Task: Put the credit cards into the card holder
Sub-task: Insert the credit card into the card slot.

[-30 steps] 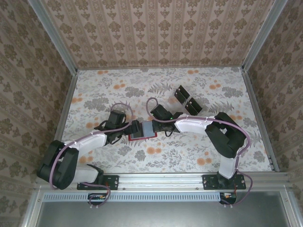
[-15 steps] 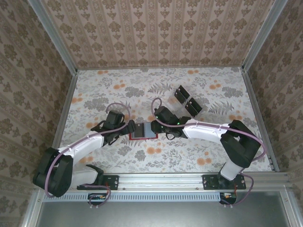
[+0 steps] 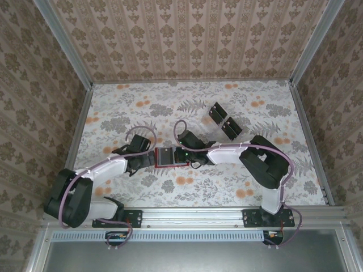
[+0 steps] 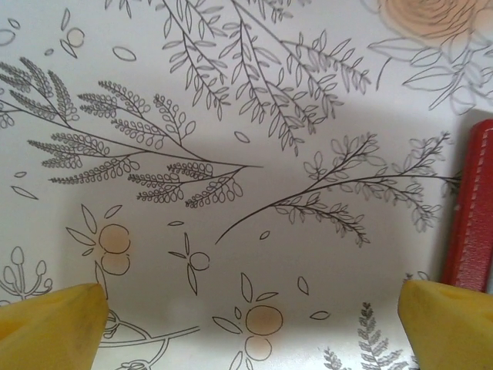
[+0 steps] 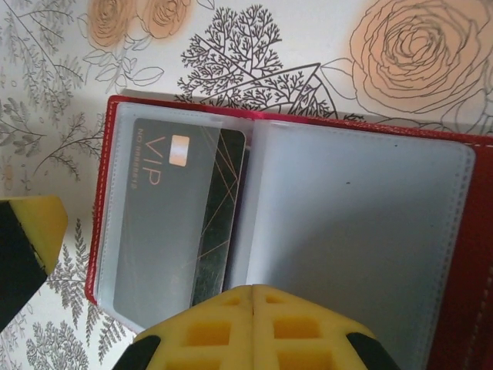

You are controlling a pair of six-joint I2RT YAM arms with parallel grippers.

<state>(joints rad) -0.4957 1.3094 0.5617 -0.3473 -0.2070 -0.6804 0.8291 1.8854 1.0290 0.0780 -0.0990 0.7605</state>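
Observation:
The card holder [image 5: 454, 254] lies open and flat on the table, red with greyish clear pockets; from above it sits mid-table [image 3: 169, 164]. A black credit card [image 5: 219, 223] marked VIP lies mostly inside its left pocket, one long edge sticking out toward the fold. My right gripper [image 5: 253, 297] is shut with nothing between its tips, which press on the inner pockets near the fold [image 3: 179, 157]. My left gripper [image 4: 250, 331] stands open low over the table just left of the holder [image 4: 471, 208], nothing between its fingers [image 3: 150, 159]. Two more black credit cards [image 3: 224, 120] rest further back.
The spare cards sit on a clear tray [image 3: 211, 111] at the back right of centre. A yellow finger of my left gripper [image 5: 35, 231] shows beside the holder's left edge. Patterned walls and metal rails [image 3: 79, 130] enclose the table.
Both grippers have moved a little to the left since half a second ago. The right gripper stays shut over the open holder. The holder has barely shifted.

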